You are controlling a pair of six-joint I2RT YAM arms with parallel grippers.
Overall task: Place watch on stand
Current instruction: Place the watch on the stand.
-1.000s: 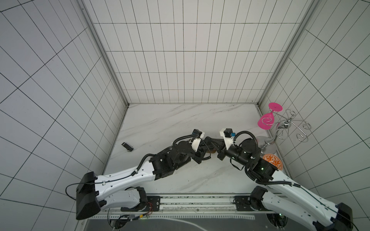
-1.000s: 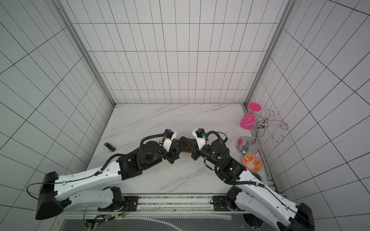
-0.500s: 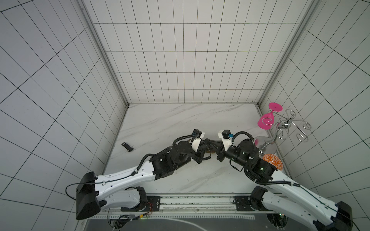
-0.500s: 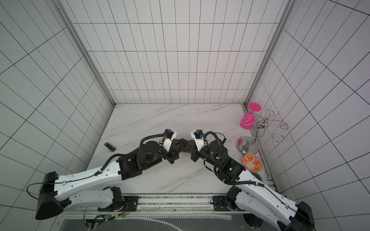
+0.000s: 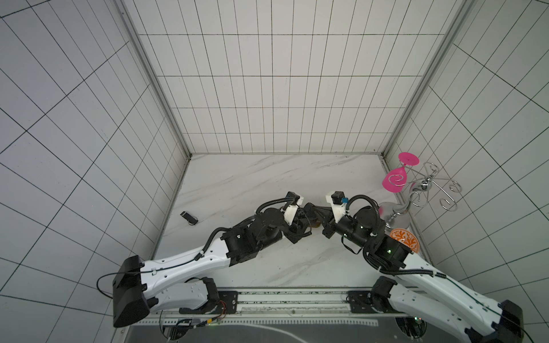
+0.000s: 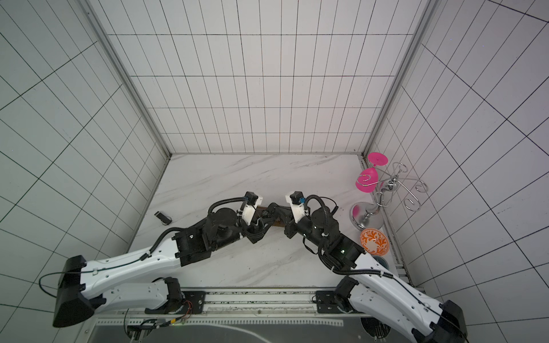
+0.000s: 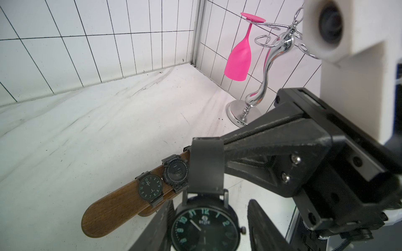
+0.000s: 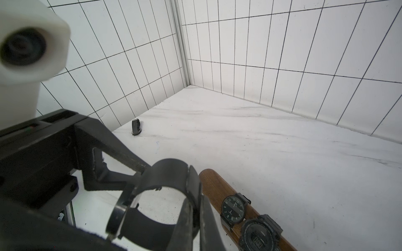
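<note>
Progress is partial: an analogue watch (image 7: 150,188) and a digital watch (image 7: 175,172) already sit side by side on the stand (image 7: 108,210). The third watch (image 8: 167,171) is off the table, its loop just beside the bar's bare rounded end. The right gripper (image 8: 196,217) pinches its strap. The left gripper (image 7: 208,215) has its jaws parted around the case, probably not clamping. Threading the loop onto the bar remains.

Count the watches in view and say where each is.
3. An analog watch and a digital watch sit side by side on the stand; the third watch is held by the right gripper. A dark item lying apart may be another.
</note>
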